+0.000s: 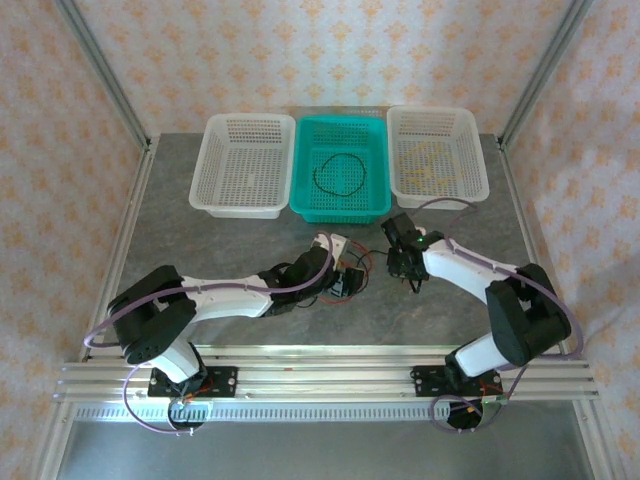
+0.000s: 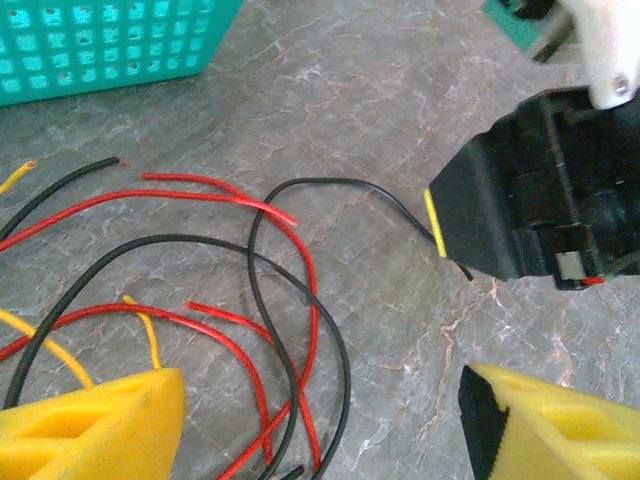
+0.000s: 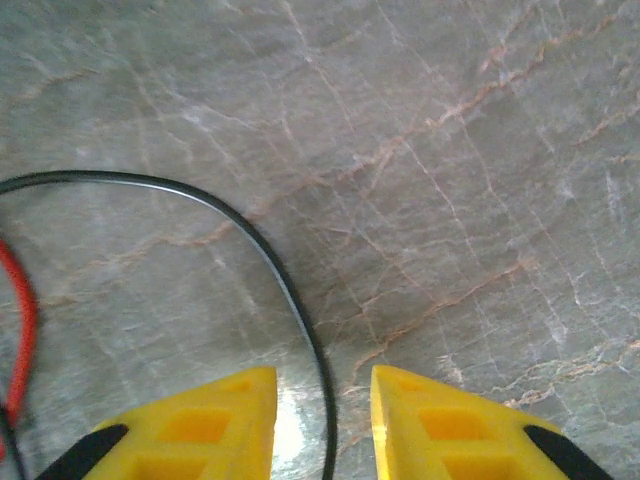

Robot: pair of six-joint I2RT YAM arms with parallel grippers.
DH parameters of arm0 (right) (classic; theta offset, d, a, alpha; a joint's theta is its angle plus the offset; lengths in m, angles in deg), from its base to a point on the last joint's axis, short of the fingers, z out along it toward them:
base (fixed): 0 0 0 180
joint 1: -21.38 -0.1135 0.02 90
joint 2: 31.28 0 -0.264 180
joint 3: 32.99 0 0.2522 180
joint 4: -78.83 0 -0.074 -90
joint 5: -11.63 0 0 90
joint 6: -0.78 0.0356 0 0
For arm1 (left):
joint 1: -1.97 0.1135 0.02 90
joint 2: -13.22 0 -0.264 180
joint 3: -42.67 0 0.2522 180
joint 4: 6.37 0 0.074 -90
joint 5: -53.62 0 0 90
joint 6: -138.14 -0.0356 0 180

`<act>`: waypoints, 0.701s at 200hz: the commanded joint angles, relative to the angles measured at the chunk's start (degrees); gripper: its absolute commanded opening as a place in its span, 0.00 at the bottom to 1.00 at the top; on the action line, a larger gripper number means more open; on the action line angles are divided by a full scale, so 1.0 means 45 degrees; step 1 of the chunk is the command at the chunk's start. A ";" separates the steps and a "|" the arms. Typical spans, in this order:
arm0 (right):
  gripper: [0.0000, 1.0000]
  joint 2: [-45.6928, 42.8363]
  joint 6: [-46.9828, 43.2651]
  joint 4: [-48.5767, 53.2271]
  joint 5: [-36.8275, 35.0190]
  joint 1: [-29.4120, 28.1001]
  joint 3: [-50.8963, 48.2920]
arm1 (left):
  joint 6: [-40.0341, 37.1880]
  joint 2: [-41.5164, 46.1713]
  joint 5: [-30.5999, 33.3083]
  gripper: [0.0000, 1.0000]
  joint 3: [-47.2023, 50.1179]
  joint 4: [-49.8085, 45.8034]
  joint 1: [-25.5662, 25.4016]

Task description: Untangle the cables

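- The cables (image 2: 305, 290) are lying loose on the grey marbled bench (image 1: 380, 320), just in front of the teal basket (image 1: 340, 213), in the space between the two arms.
- It's a mix of red, black and yellow strands looping over each other. In the left wrist view, a black loop is crossing a couple of red ones, and short yellow ends are poking out on the left.
- The left pincer (image 2: 320, 380) is hovering right over the pile with its yellow fingers (image 2: 100, 420) spread wide, gripping nothing. The strands are running through the space between them.
- The right pincer (image 3: 323, 375) is hanging close to the bench just beside the pile, with its jaws parted only a little.
- One black wire (image 3: 300, 310) is passing straight through that narrow gap, and neither finger is pressing on it as far as the right wrist view shows.
- From the left wrist camera, a black wire's free end is reaching right up to the right pincer's finger.
- A red wire (image 3: 25, 310) is showing at the left edge of the right wrist view, well apart from the fingers.
- The teal basket is holding a black cable (image 1: 314, 176) curled into a ring.
- The left white basket (image 1: 240, 208) and the right white basket (image 1: 440, 193) are sitting on either side of the teal one, touching it. Something faint and yellowish is lying in the right one, too small to make out.
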 commanded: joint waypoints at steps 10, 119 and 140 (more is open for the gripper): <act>0.31 0.0382 -0.0161 -0.0017 0.0250 0.0165 -0.0226 | -0.0387 -0.0257 0.0516 0.74 -0.0440 -0.0225 -0.0250; 0.28 0.0986 -0.0088 0.0094 0.0587 0.0166 -0.0479 | -0.0492 -0.0418 0.0651 0.74 -0.0641 -0.0420 -0.0337; 0.25 0.1073 -0.0023 -0.0083 0.0625 0.0165 -0.0537 | -0.0495 -0.0411 0.0778 0.74 -0.0648 -0.0483 -0.0330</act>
